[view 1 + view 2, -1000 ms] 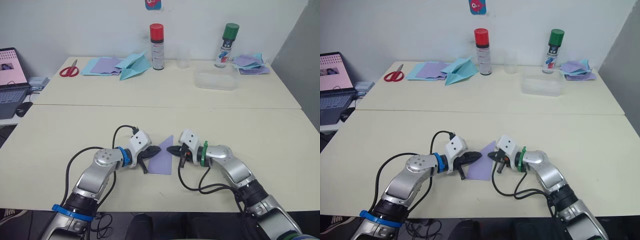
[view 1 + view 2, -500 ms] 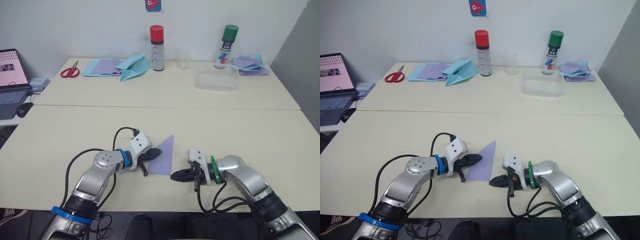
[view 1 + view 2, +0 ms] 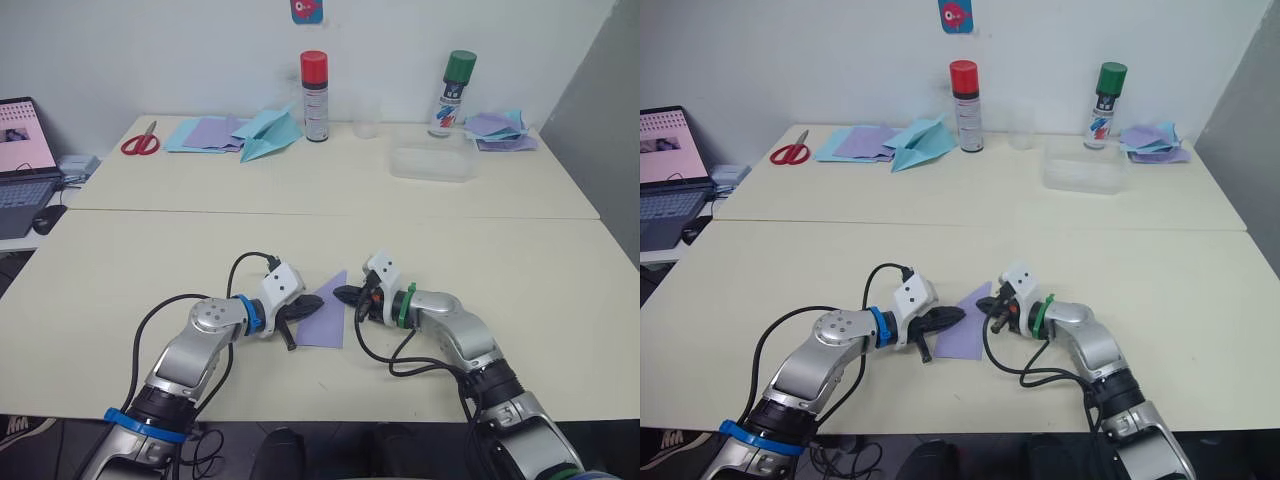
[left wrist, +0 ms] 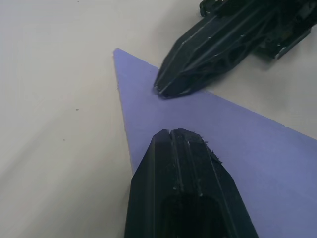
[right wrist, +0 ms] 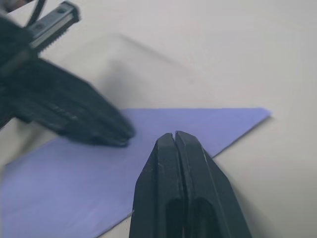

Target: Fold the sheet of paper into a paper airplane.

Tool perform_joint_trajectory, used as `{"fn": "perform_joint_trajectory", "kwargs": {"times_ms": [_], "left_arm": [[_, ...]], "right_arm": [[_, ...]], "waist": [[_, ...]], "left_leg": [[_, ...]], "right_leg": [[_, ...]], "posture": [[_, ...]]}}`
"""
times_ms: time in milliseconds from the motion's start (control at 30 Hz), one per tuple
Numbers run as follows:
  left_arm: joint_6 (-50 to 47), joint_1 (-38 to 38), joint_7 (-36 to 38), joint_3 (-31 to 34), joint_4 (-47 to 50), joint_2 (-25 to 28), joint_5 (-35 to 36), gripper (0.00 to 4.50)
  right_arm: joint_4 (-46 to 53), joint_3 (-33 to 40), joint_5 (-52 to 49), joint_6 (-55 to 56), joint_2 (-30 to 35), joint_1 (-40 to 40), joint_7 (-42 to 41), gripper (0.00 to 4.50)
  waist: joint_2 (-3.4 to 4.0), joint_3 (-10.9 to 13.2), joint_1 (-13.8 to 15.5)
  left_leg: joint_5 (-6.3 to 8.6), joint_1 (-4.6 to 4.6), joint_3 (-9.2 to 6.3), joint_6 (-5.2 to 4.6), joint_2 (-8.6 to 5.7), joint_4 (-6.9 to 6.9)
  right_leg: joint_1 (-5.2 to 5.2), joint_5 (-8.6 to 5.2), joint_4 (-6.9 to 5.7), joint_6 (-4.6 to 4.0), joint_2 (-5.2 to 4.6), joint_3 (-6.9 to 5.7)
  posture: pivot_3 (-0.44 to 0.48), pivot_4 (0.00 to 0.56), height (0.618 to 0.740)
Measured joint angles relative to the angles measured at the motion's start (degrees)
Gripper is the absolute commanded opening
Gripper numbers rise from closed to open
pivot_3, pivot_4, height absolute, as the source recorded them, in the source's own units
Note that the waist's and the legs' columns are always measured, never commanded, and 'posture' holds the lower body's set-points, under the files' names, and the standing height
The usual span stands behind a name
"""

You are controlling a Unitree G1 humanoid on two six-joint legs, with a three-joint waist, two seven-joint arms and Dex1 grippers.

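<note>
The sheet of paper [image 3: 325, 320] is lavender and lies flat near the table's front edge, folded into a pointed triangle with its tip away from me. My left gripper [image 3: 313, 302] is shut, its tip pressing down on the sheet's left part. From the right, my right gripper [image 3: 341, 293] is also shut, its tip resting on the sheet's right edge near the point. In the left wrist view my shut left gripper [image 4: 171, 133] sits on the paper [image 4: 247, 148]. The right wrist view shows the right gripper [image 5: 173, 135] over the same sheet [image 5: 74, 173]. The paper airplane is not yet finished.
At the back of the far table lie red scissors [image 3: 138, 140], blue and purple sheets [image 3: 208, 131] and a light blue paper plane [image 3: 268, 133]. A red-capped can [image 3: 314, 94], clear cup [image 3: 366, 116], green-capped can [image 3: 454, 92], clear tub [image 3: 432, 162] and paper pile [image 3: 500, 128] follow. A laptop [image 3: 22, 150] is at left.
Half a second ago the right gripper was off the paper near the front edge; it has swung back onto the sheet's right edge. The left gripper and the paper have stayed put.
</note>
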State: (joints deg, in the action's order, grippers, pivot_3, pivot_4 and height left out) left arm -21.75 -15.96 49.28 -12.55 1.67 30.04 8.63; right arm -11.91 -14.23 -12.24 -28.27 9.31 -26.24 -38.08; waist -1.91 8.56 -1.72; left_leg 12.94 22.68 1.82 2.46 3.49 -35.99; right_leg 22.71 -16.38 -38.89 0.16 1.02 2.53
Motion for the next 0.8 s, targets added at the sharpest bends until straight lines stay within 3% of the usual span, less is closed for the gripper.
{"fn": "perform_joint_trajectory", "kwargs": {"times_ms": [200, 467, 667, 800], "left_arm": [[-0.01, 0.27, 0.19, -0.46, 0.09, 0.0, 0.0, 0.0], [-0.02, 0.07, 0.28, -0.49, 0.09, 0.0, 0.01, 0.0], [0.0, 0.02, 1.24, -0.34, 0.26, 0.07, 0.12, 0.0], [0.17, -0.06, 1.37, -0.3, -0.02, 0.03, 0.12, 0.0]], "right_arm": [[-4.72, 4.05, 0.26, 0.87, -1.63, -2.7, 8.17, 0.04], [-4.69, 4.55, 0.64, 1.23, -1.7, -3.37, 11.34, 0.04], [11.36, 6.83, -7.52, -17.86, 4.14, -1.72, 6.73, 0.04], [20.94, 7.96, -15.45, -34.73, 5.45, -1.23, 5.94, 0.81]], "waist": [[0.01, 0.0, 0.09], [0.06, 0.04, 0.13], [0.2, 0.13, 0.12], [0.2, 0.12, 0.14]], "left_leg": [[0.0, -0.35, 0.05, -0.01, -0.01, 0.0], [-0.01, -0.29, 0.04, -0.01, -0.02, 0.0], [-0.01, 0.08, 0.02, -0.01, 0.01, 0.01], [-0.01, 0.09, -0.06, -0.01, 0.05, 0.03]], "right_leg": [[-0.39, -0.01, 0.03, -0.04, -0.1, -0.03], [-0.38, -0.01, 0.04, -0.03, -0.11, -0.04], [-0.04, -0.01, 0.06, -0.02, -0.09, -0.07], [-0.04, -0.03, 0.06, -0.04, -0.08, -0.16]], "posture": [[0.0, 0.15, 0.74], [0.0, 0.15, 0.74], [0.0, 0.15, 0.74], [0.0, 0.15, 0.74]]}}
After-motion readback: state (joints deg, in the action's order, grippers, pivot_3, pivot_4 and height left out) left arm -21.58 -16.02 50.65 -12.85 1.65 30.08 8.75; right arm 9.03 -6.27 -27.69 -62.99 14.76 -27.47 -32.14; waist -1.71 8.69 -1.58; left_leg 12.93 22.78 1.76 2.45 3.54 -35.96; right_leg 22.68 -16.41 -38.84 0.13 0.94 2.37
